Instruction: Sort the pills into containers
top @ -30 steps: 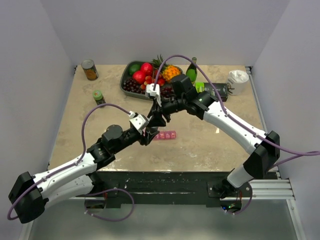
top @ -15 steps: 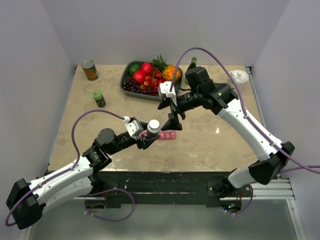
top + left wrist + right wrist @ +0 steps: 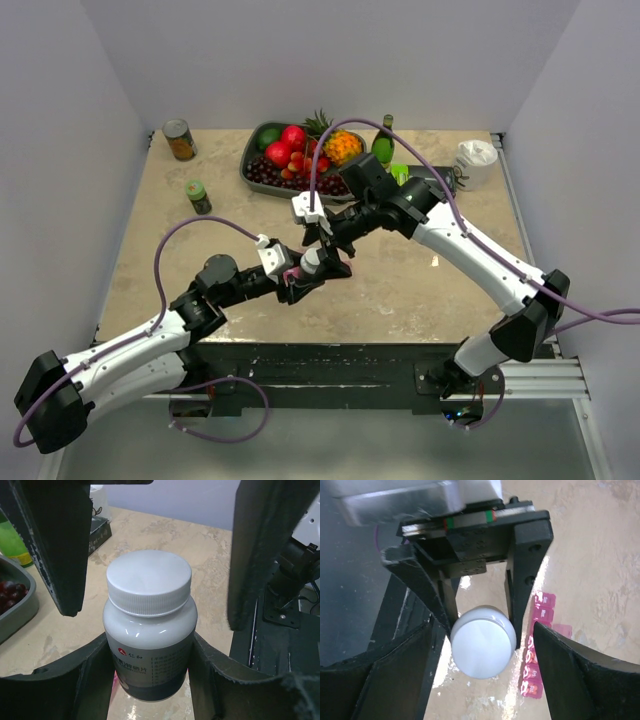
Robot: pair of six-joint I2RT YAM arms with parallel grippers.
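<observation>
Bottle: small white plastic pill bottle w/ white ribbed screw cap; upright, cap on, held over the beige marbled counter.
Left claw: pinching the bottle body below the shoulder, one finger each side, both touching.
Right claw: spread; fingers stand either side of the cap w/ a gap on both sides, no contact.
Containers: slim pink translucent pill-organiser strip lies flat on the counter just beside the bottle, partly hidden by the claws in the top view. Lids up or down: can't tell.
Pills: none seen loose; presumably all inside the bottle.
Step (my read): uncapping, so early in the task, nothing sorted yet.
Do it well, centring: get the cap's axis midway betw. the right fingers before closing, else the squeeze shoves the bottle sideways in the left grip.
Do it well, height: close on the ribbed rim only, not the bottle shoulder.
Do it well, twist: turn about the bottle's own axis; left grip must be firm enough that the body doesn't spin along.
Do it well, lift: raise the cap straight up, bottle kept upright.
Risk: smooth bottle may slip or tilt; a tilt w/ the cap loose spills pills off-target.
</observation>
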